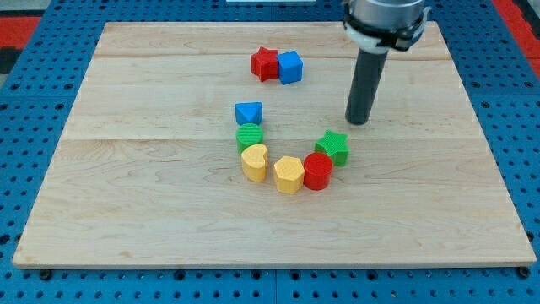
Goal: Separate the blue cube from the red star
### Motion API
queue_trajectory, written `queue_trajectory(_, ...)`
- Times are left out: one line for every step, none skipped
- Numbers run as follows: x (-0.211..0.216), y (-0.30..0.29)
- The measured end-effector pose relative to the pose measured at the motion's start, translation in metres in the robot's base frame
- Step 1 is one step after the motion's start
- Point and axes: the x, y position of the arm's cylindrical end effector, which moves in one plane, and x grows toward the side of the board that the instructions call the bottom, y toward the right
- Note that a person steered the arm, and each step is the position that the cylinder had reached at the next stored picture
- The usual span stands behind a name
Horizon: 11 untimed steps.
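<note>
Camera view is showing the wooden board [126, 211] sitting on a blue pegboard [34, 127], and up near the board's top edge the red star [264, 63] is sitting pressed against the blue cube [290, 67], the cube on the view's right of the star, the two touching. My tip [359, 122] is resting on the board toward the right edge, well below and to the right of the cube and apart from it; it is a plain rod, so nothing is being spread or pinched. Just below the tip the green star [334, 146] is leading a curved line: red cylinder [318, 171], yellow hexagon [288, 175], yellow heart [254, 162], green cylinder [250, 137], blue triangle [249, 111].
</note>
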Motion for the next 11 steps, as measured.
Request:
queue_trajectory(-0.056, -0.004)
queue_trajectory(-0.105, -0.025)
queue_trajectory(-0.132, -0.032)
queue_trajectory(-0.131, -0.063)
queue_trajectory(-0.124, -0.092)
queue_trajectory(-0.108, -0.104)
queue_trajectory(-0.091, -0.114)
queue_trajectory(-0.076, -0.115)
queue_trajectory(-0.067, -0.103)
queue_trajectory(-0.056, -0.102)
queue_trajectory(-0.058, -0.071)
